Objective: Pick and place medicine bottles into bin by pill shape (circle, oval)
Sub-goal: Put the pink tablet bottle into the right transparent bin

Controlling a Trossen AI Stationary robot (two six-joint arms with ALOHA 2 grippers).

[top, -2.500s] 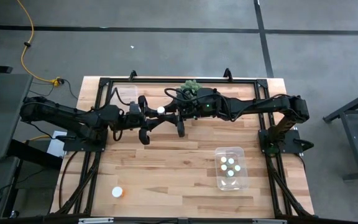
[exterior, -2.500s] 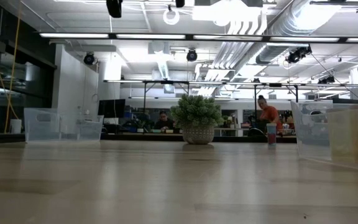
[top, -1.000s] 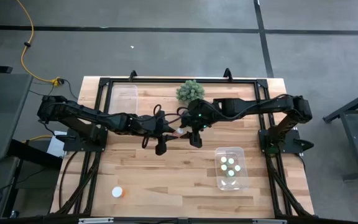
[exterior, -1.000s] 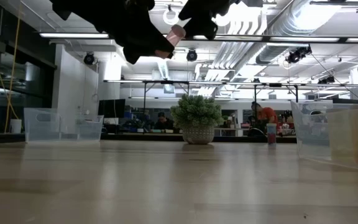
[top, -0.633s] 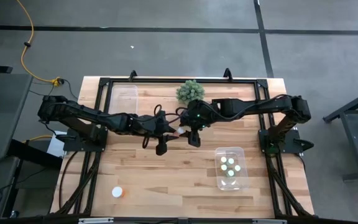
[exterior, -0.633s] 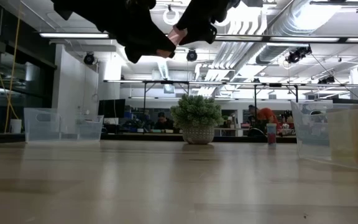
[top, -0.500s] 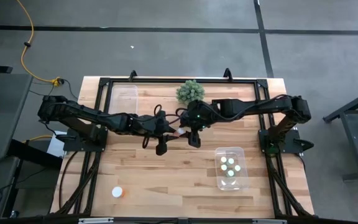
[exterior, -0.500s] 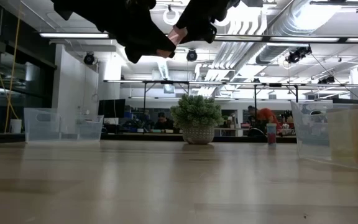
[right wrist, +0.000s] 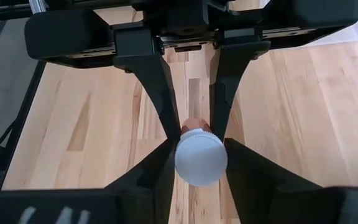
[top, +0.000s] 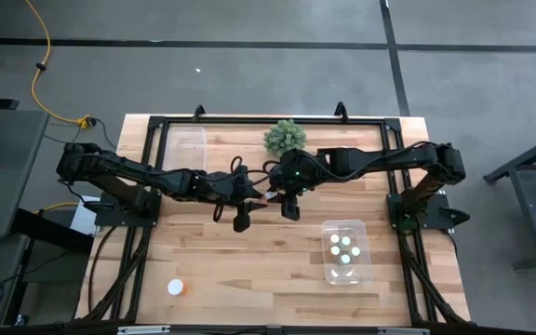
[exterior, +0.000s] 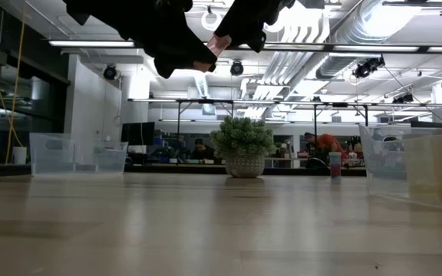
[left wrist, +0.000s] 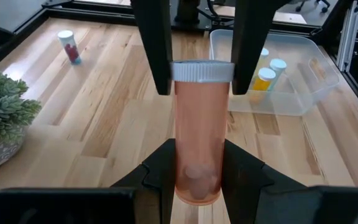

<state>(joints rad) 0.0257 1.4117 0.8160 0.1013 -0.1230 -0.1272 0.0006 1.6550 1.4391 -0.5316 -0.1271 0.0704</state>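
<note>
One medicine bottle [top: 266, 198], with a translucent orange body and a white cap, is held in the air over the middle of the table between my two grippers. My left gripper [top: 254, 199] reaches in from the left and is shut on its bottom end. My right gripper [top: 278, 197] reaches in from the right and is shut on its cap end. A pale pill [left wrist: 196, 174] shows inside near the bottom. Another bottle [top: 176, 288] stands on its base at the near left. My left gripper pinches the bottle's bottom end [left wrist: 196, 186] between its two fingers. The fingers slant down from the table's left to the bottle. The bottle is tilted cap end up, clear of the table, cap pointing away from this gripper. My right gripper pinches the white cap [right wrist: 201, 158] by its rim between its two fingers [left wrist: 157, 56]. The fingers slant down from the table's right, in line with the bottle. The bottle is tilted and lifted clear, and its body runs on into the left gripper.
A clear bin [top: 344, 251] at the near right holds several white-capped bottles. A second clear bin [top: 186, 140] stands at the far left. A potted spiky green plant [top: 285, 136] stands at the far middle. Black frame rails run along the table's edges.
My right gripper has moved a little toward the table's left and down onto the bottle's cap end, which stood bare beside it a second ago. My left gripper and the bottle have moved down in the air.
</note>
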